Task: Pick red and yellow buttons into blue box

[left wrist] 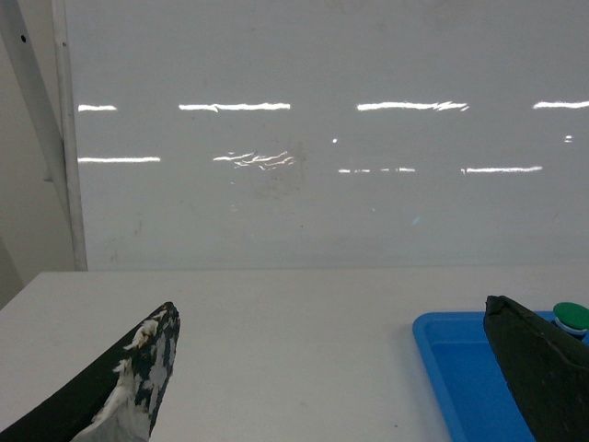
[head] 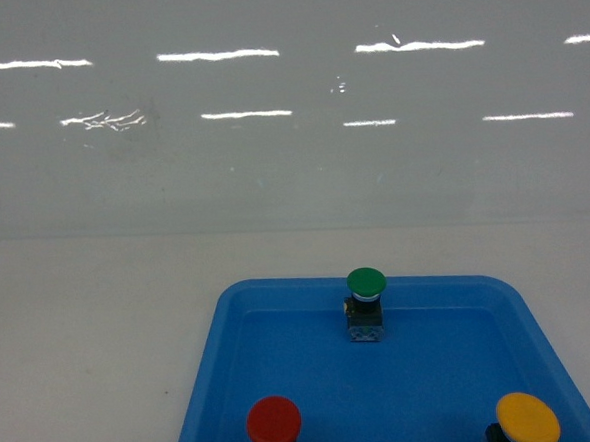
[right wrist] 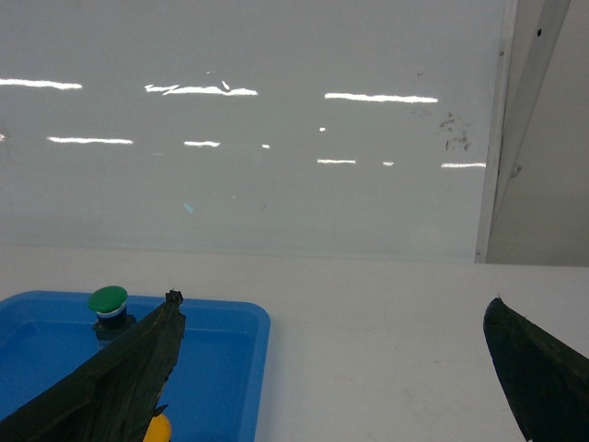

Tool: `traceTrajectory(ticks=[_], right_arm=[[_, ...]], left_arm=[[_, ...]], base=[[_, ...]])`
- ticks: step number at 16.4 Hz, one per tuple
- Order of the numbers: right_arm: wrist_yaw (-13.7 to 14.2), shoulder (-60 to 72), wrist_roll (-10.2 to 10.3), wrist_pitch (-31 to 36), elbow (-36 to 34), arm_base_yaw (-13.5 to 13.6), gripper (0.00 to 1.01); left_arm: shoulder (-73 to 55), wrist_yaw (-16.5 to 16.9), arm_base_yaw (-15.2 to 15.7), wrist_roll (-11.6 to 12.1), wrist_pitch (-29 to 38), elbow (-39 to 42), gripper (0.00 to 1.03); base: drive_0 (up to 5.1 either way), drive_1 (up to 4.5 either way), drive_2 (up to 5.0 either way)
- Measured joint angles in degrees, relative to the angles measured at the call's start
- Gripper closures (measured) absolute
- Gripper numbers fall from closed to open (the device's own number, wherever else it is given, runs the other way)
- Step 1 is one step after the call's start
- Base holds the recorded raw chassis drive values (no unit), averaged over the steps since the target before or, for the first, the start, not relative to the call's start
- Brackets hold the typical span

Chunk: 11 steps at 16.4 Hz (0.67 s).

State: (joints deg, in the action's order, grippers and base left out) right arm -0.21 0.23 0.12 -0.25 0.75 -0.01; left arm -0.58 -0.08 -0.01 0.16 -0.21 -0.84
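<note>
A big white table [head: 82, 344] sits in front of a shiny white wall [head: 291, 161]. On the table lies a blue box [head: 225, 386], flat like a tray. Three buttons stand inside it. The green button [head: 365, 284] is at the back. The red button [head: 274, 423] is at the front left, and the yellow button [head: 528, 419] is at the front right. The left gripper [left wrist: 331, 368] hangs over the bare table beside the box with its fingers wide apart, holding nothing. The right gripper [right wrist: 331, 368] hangs at the box's right edge, fingers wide apart too.

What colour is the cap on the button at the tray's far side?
Green, clearest in the head view; the blue tray holds it.
</note>
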Motion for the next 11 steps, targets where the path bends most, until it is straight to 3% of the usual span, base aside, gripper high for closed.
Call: traceTrajectory(ticks=[11], right_arm=[[0.0, 0.0, 0.0, 0.0, 0.0, 0.0, 0.03]], left_arm=[[0.0, 0.0, 0.0, 0.0, 0.0, 0.0, 0.05]], base=[[0.0, 0.0, 0.0]])
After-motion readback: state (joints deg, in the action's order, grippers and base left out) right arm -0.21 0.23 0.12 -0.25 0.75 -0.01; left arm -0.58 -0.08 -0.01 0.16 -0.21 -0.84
